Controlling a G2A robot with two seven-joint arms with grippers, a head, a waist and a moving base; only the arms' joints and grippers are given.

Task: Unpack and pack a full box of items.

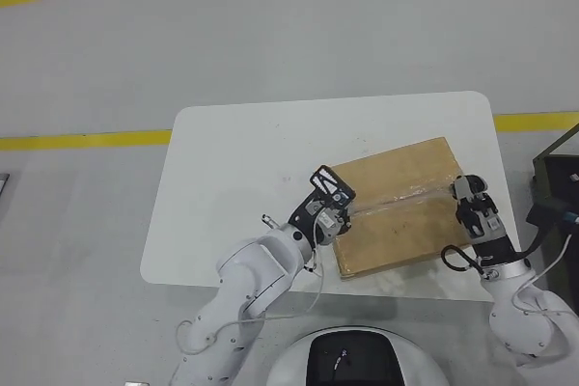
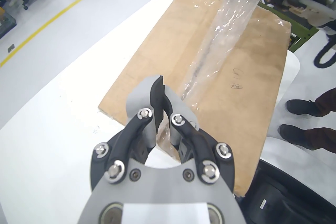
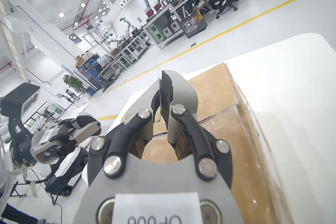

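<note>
The white tabletop (image 1: 232,174) with rounded corners carries one thing, the cardboard box (image 1: 396,236). It lies flat on the robot's right half of the surface, turned at a slant to the edges. Its top flaps are closed and meet in a seam that runs across the box from one arm to the other.

A strip of clear tape (image 2: 231,15) covers that seam. At the left arm's end it lies wrinkled on the cardboard. Toward the far end it rises off the box and hangs in the air as a loose, shiny band.

The right gripper (image 3: 160,88) is at the box's right end, raised above the top face. Its fingers are pressed together on the lifted end of the tape, and a thin edge of film shows between its pads.

The left gripper (image 2: 159,93) is over the box's opposite edge, just beside the stuck-down end of the tape. Its fingers are closed against each other, and I cannot tell whether any film is caught between them.

A short scrawl (image 2: 236,79) in dark pen is on the box top, beside the tape, too loose to read. A white label (image 3: 157,209) with dark print is stuck on the right gripper's body. A plain white label patch (image 2: 164,213) is on the left gripper's body.
</note>
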